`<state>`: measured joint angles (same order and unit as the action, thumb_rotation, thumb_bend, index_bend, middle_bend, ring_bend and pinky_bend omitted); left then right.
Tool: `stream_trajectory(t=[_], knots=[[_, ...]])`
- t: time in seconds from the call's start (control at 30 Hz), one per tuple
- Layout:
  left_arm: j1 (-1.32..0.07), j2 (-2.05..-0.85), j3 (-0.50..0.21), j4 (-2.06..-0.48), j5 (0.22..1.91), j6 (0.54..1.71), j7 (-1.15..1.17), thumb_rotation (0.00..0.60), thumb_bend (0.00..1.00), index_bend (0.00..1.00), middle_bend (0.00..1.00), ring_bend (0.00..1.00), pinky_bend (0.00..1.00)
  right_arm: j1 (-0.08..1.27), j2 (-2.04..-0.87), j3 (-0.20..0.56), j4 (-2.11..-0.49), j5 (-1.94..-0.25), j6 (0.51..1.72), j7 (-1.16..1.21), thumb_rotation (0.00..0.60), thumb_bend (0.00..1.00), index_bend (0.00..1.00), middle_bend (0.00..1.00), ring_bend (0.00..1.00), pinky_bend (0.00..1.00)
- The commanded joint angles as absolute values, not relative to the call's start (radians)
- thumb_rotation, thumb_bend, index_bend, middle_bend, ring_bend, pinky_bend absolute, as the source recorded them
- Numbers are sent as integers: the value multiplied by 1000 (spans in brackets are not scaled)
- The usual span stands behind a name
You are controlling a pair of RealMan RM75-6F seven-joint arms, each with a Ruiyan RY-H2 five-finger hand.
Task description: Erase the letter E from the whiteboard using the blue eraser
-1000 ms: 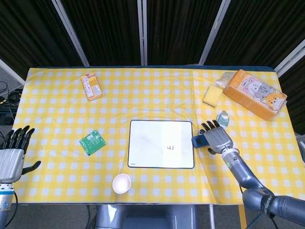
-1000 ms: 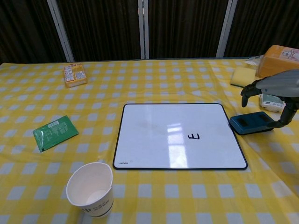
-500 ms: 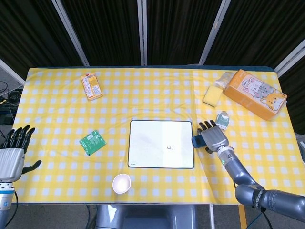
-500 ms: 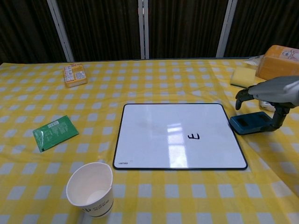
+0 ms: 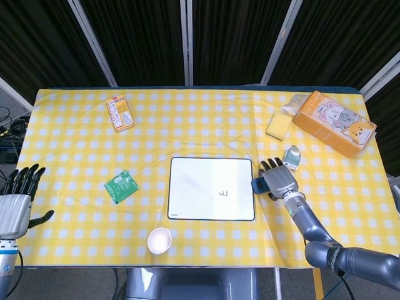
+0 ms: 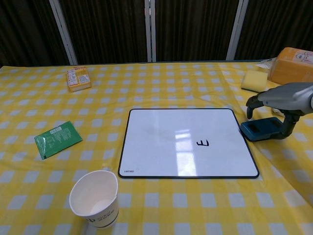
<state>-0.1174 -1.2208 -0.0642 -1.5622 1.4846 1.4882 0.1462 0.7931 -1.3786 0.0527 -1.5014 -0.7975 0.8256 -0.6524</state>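
Two camera views show one surface (image 5: 206, 125) covered with a yellow-and-white checked cloth. A white rectangular whiteboard with a dark frame (image 5: 200, 184) lies flat near the front centre of this surface. A black handwritten letter E (image 6: 202, 143) is marked on the right half of the board, intact.

An orange rectangular carton printed with cartoon animals (image 5: 334, 123) lies at the far right corner. A pale yellow sponge block (image 5: 277, 125) rests just beside its left end. A small orange-and-yellow packet (image 5: 120, 112) lies at the far left. A flat green foil sachet (image 6: 57, 138) lies left of the whiteboard, well apart from it. A white paper cup (image 6: 94, 198) stands upright near the front edge, just off the board's front left corner. A small white-and-teal object (image 5: 291, 155) lies behind the right hand; its kind cannot be determined.

The blue rectangular eraser (image 6: 260, 129) lies flat on the cloth, just beside the right edge of the whiteboard, not on it. The right hand (image 5: 279, 180) is positioned directly over the eraser. Its fingers (image 6: 251, 103) are curved downward and apart, the thumb reaching down at the eraser's right end. They do not clamp the eraser yet.

The left hand (image 5: 17, 203) appears at the left margin of the head view, raised over the cloth's left edge. Its fingers are extended, spread apart, and hold nothing.
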Motion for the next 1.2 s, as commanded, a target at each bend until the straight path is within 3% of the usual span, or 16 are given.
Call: stream_trajectory(t=[0.03,0.67,0.83,0.9,1.07,1.2], knots=[[-118,-1221,-64,-1562,1485,1488,147,600,15,0,0,0,0,794,-1384,53,-1496,-799,832,-646,600,199,284,79,0,20],[-121,-1223,-63,-1560,1482,1486,147,600,16,0,0,0,0,802,-1422,33,-1458,-787,846,-632,600,200,333,111,0,50],[-122,-1223,-63,-1557,1482,1483,145,600,15,0,0,0,0,803,-1441,37,-1442,-798,846,-613,600,227,394,174,43,102],[-123,-1223,-65,-1555,1480,1483,140,600,15,0,0,0,0,798,-1455,43,-1426,-826,857,-591,600,282,469,256,142,194],[-121,-1221,-66,-1554,1478,1487,133,600,17,0,0,0,0,768,-1488,63,-1391,-927,916,-498,600,453,756,612,598,736],[-121,-1221,-65,-1554,1479,1488,133,600,16,0,0,0,0,744,-1485,86,-1394,-1026,976,-405,600,462,804,689,697,836]])
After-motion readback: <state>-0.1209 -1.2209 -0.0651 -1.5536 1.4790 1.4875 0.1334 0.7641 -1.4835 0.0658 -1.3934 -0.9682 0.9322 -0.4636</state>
